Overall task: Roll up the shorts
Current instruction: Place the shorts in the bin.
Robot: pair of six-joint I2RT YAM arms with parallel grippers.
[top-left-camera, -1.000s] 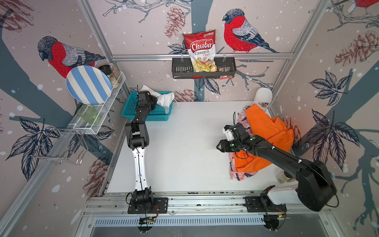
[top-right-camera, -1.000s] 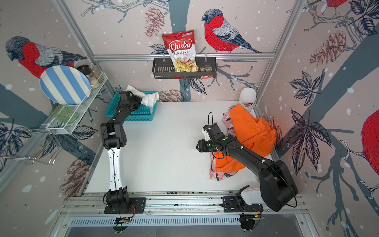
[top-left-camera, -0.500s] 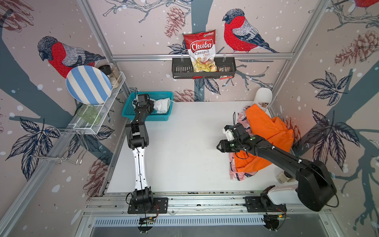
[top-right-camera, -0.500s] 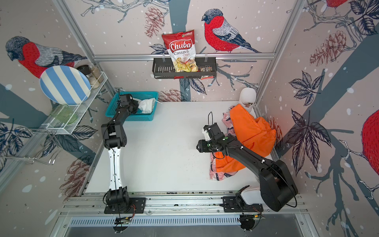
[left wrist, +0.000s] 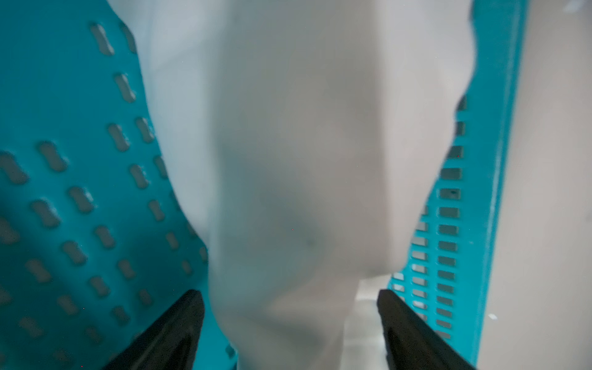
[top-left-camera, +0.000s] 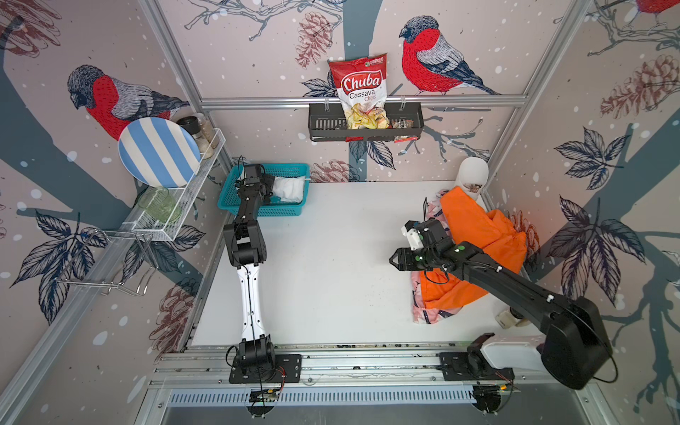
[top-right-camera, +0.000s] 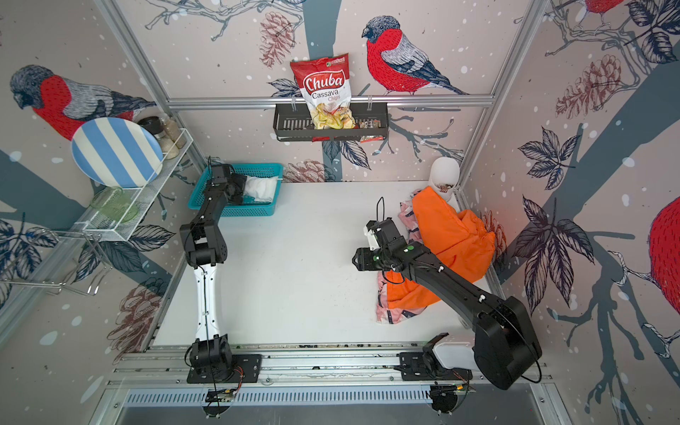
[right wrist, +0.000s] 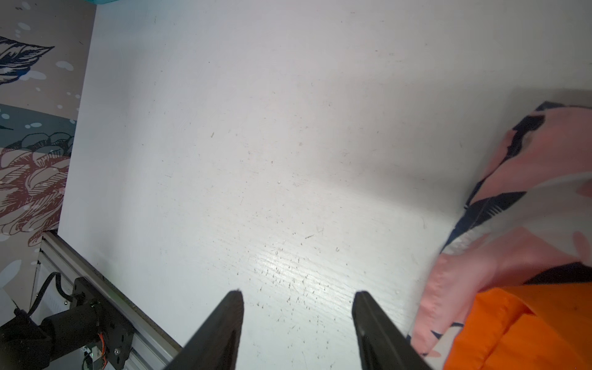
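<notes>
White surface (top-left-camera: 331, 257) stretching from wall to wall of the cell. Heaped at its right edge, the orange shorts (top-left-camera: 478, 228), crossed and partly hidden by the right arm (top-left-camera: 515, 283); underneath, the pink patterned shorts (top-left-camera: 434, 312), showing only as a fringe along the near and inner edges of the pile, waistband impossible to make out. At the far left corner, a teal basket (top-left-camera: 283, 210) with the white shorts (top-left-camera: 290, 188) bundled inside, toward its right end; blurred at close range in the left wrist view, so whether rolled or merely bunched, hard to tell. Reaching into the basket, the left hand (left wrist: 288, 294), largely masked from above by its own wrist, spread wide and gripping nothing, white cloth lying between the jaws, close against one, clear of the other. Out over bare surface, the right hand (right wrist: 298, 293), roughly half open and empty, pointed away from the pile, pink cloth just beside one jaw and orange cloth just behind that.
</notes>
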